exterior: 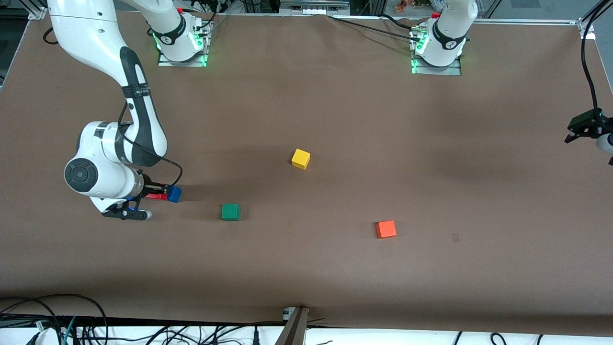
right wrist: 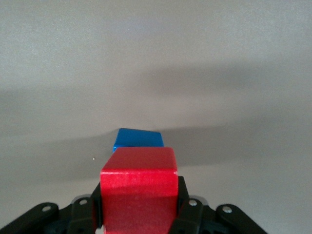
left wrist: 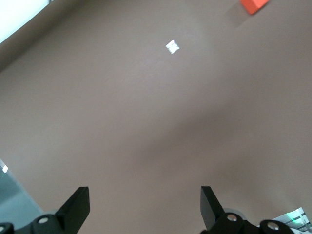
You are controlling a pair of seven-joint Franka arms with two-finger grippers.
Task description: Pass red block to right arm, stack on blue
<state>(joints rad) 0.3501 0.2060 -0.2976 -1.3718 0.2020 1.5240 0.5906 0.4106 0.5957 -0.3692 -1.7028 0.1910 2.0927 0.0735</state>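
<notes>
The right gripper (exterior: 160,191) grips the red block (right wrist: 139,187) low over the table (exterior: 335,110), on top of the blue block (exterior: 174,193) at the right arm's end. The left gripper (left wrist: 144,209) is moving, open, high over the left arm's end.
</notes>
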